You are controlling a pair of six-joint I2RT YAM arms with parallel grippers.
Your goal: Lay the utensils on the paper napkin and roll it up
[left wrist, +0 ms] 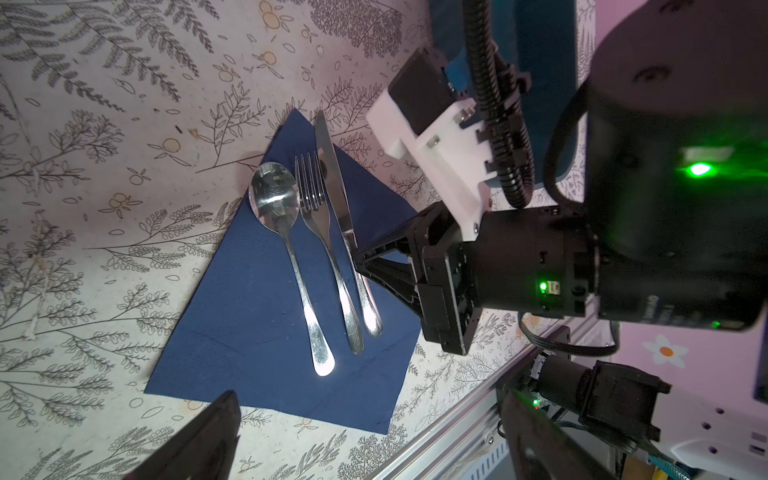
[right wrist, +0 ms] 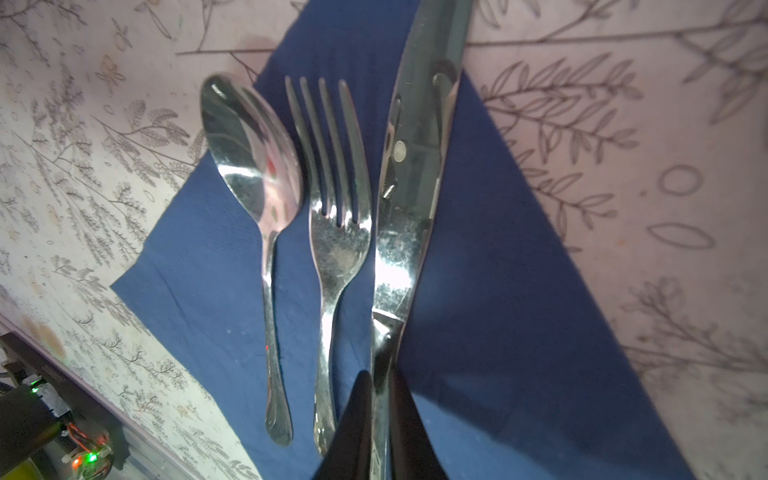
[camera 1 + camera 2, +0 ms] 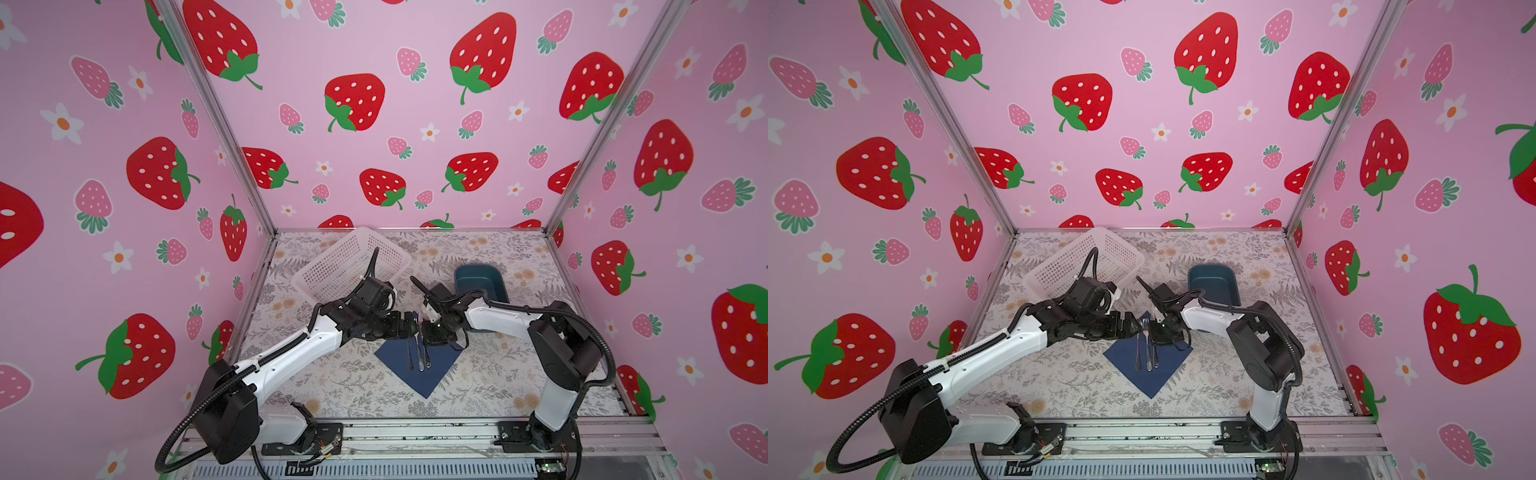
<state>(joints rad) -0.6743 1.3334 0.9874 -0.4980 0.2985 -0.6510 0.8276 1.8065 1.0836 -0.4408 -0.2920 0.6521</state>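
The dark blue paper napkin (image 3: 419, 376) (image 3: 1152, 376) lies as a diamond on the floral table. On it the utensils lie side by side: spoon (image 1: 274, 195) (image 2: 249, 158), fork (image 1: 316, 208) (image 2: 338, 232) and knife (image 1: 332, 166) (image 2: 415, 166). The knife's tip reaches past the napkin's far corner. My right gripper (image 2: 380, 399) (image 1: 361, 259) (image 3: 428, 338) is shut on the knife's handle, low at the napkin; I cannot tell if the knife rests on it. My left gripper (image 1: 374, 440) (image 3: 409, 324) (image 3: 1133, 326) hangs open beside the napkin's far left edge, holding nothing.
A white mesh basket (image 3: 353, 262) stands at the back left. A teal tray (image 3: 480, 282) sits at the back right, behind my right arm. An aluminium rail (image 3: 415, 432) runs along the front edge. The two wrists are close together above the napkin.
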